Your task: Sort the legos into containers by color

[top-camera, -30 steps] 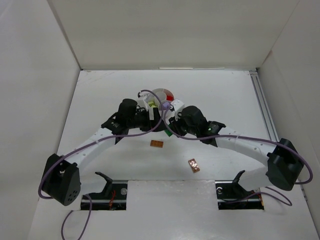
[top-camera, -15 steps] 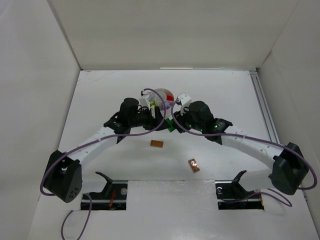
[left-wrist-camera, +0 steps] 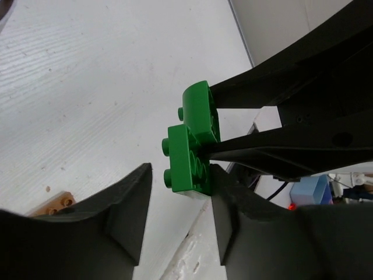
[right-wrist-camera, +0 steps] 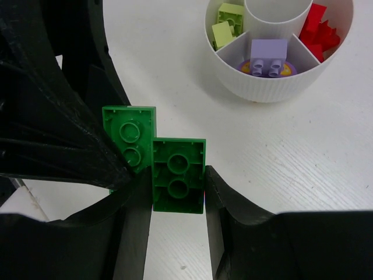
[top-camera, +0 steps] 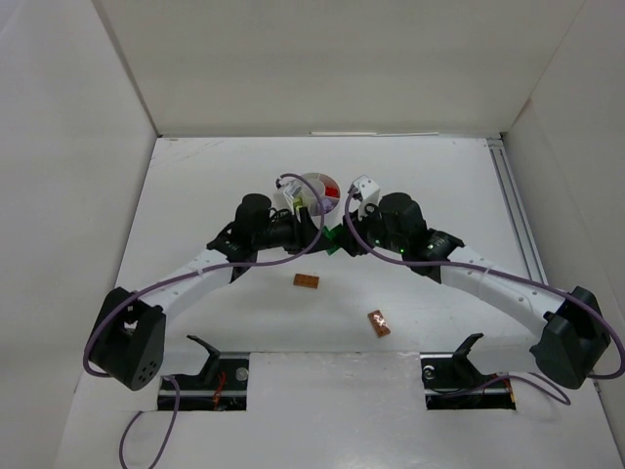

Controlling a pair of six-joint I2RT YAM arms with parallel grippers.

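Two green legos are stuck together, offset, just in front of the white dish of containers. My right gripper is shut on one green lego. The other green lego sits between the jaws of my left gripper. It touches the right finger, with a gap to the left finger, so that gripper is open. In the dish, wedges hold yellow-green legos, a light purple lego and red legos around a central cup.
Two orange-brown legos lie on the table nearer the arm bases, one in the middle and one further right. White walls enclose the table on the left, back and right. A rail runs along the right side.
My left gripper's jaws have narrowed around the green lego. The right arm has shifted up, with both grippers still together just in front of the dish.
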